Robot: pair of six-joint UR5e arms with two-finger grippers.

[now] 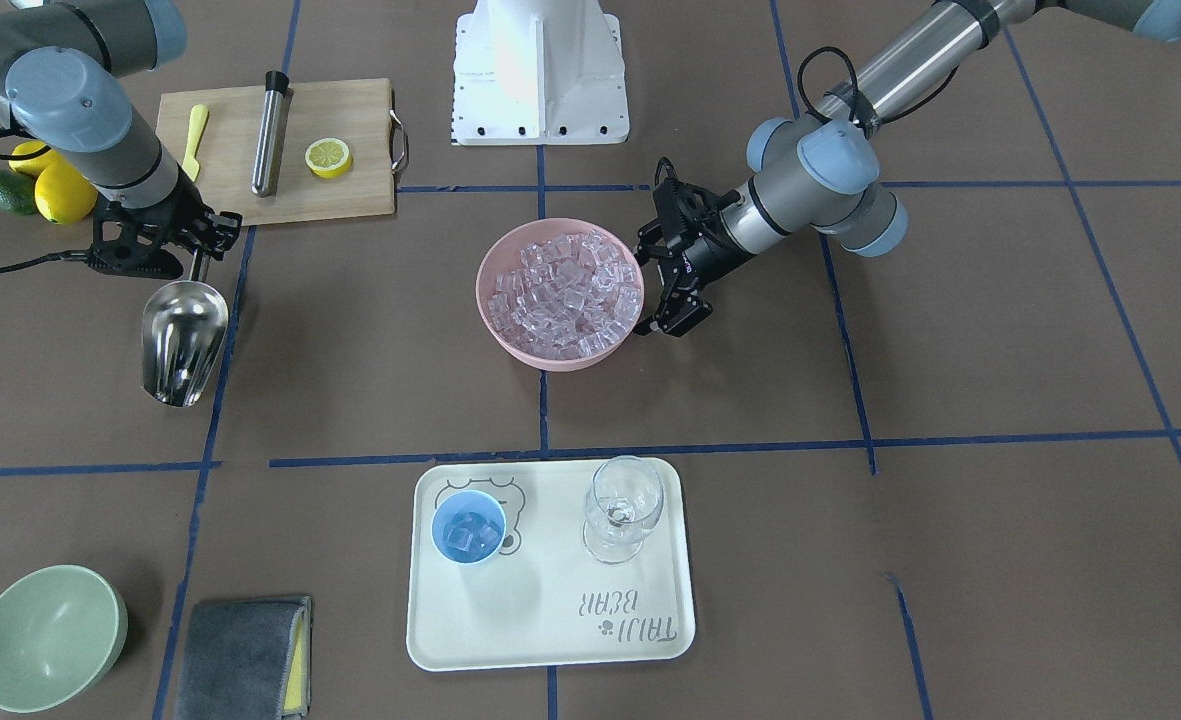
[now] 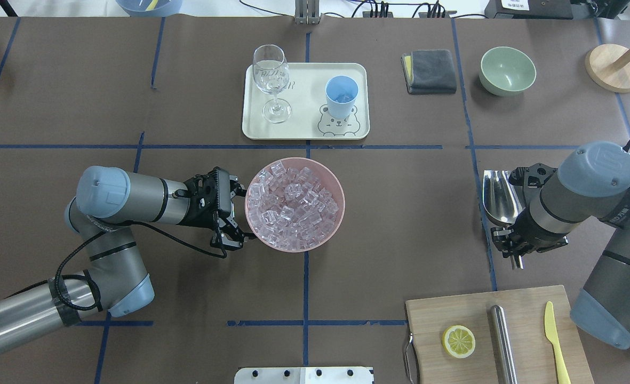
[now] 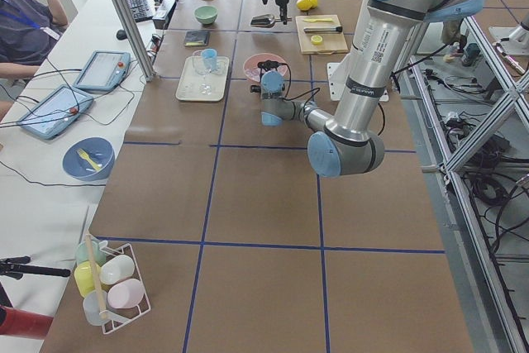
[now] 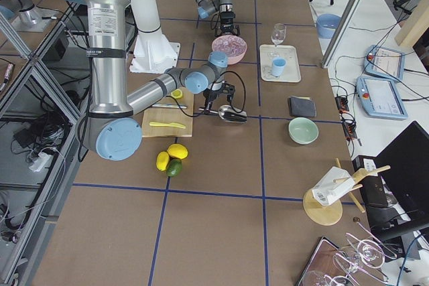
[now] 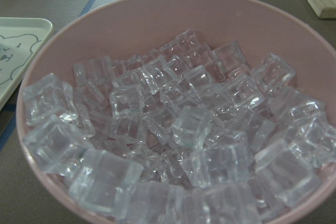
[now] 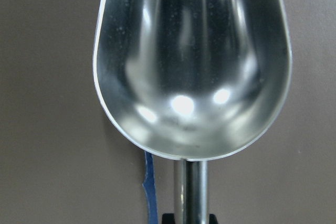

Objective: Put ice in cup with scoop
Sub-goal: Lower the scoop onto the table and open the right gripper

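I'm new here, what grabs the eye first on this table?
The pink bowl heaped with glassy ice at the table's middle, the left gripper open beside it. Off to the side the right gripper holds a shiny empty scoop by its handle. On the tray a blue cup holds a few cubes.

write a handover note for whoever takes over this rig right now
Left gripper: open, beside the pink bowl's rim, holding nothing.
Right gripper: shut on the scoop's handle; the scoop is empty and held low, well off to the bowl's side.
Ice: mostly in the bowl; a few cubes are already in the cup, which stands on the tray beside the glass.
Done: some ice is in the cup.
Left: probably more scoops if the cup should be fuller; otherwise set the scoop down.
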